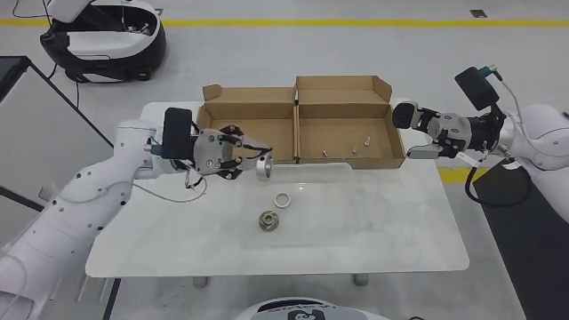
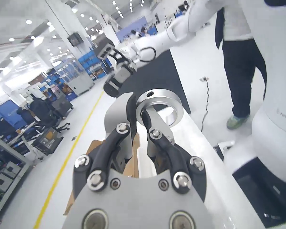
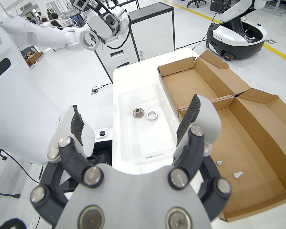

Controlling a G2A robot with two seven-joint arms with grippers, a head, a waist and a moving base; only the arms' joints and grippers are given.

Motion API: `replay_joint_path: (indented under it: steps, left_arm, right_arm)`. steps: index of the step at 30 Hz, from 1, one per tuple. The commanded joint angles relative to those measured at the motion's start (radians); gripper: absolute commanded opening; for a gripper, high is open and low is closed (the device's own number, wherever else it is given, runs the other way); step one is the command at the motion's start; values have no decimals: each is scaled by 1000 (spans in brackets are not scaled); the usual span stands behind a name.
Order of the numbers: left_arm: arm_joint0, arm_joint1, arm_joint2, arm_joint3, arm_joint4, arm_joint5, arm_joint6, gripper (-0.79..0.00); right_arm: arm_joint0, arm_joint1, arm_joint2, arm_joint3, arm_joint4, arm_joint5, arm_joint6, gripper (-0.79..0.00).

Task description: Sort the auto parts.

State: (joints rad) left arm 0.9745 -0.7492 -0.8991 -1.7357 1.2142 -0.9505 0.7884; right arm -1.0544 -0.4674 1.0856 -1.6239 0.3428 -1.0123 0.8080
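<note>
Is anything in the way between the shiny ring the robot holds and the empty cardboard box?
Nothing visible. The left end effector holds the ring in the air beside the empty box, whose top is open.

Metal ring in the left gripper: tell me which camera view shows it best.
The left wrist view: the metal ring is close up, its wall pinched in the left gripper, side hole visible. The top view shows it small; the right wrist view shows it far off, face-on.
</note>
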Motion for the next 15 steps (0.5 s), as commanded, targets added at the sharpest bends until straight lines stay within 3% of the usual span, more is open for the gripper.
replay_joint_path:
  steps: [1, 15]
  left_arm:
    - [7, -5, -8, 4, -17, 4, 57, -785]
    - [64, -45, 1, -155, -196, 155, 237, -785]
  right_arm:
    - [0, 0, 0, 0, 0, 0, 0, 0]
    - [0, 0, 0, 0, 0, 0, 0, 0]
